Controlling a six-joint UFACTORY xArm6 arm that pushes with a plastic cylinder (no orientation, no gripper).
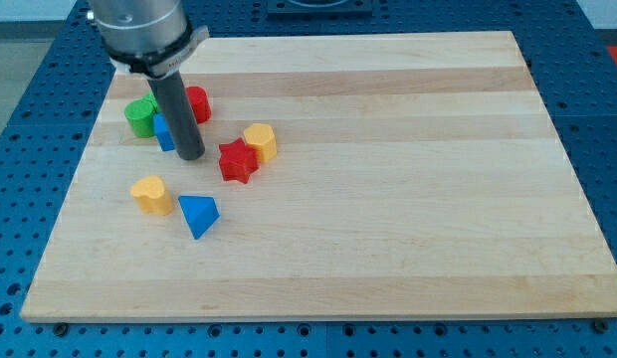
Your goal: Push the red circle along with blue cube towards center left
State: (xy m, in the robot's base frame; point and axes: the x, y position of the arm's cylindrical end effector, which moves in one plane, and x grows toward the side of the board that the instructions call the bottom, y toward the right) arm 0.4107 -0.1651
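The red circle (198, 103) sits near the board's upper left, partly hidden behind my rod. The blue cube (164, 132) lies just left of the rod, mostly hidden by it, and touches the green block (140, 116) on its left. My tip (190, 156) rests on the board just below and right of the blue cube, and below the red circle.
A red star (237, 161) and a yellow hexagon block (261, 141) lie right of my tip. A yellow heart-like block (151, 195) and a blue triangle (199, 215) lie below it. The wooden board (388, 199) ends close on the left.
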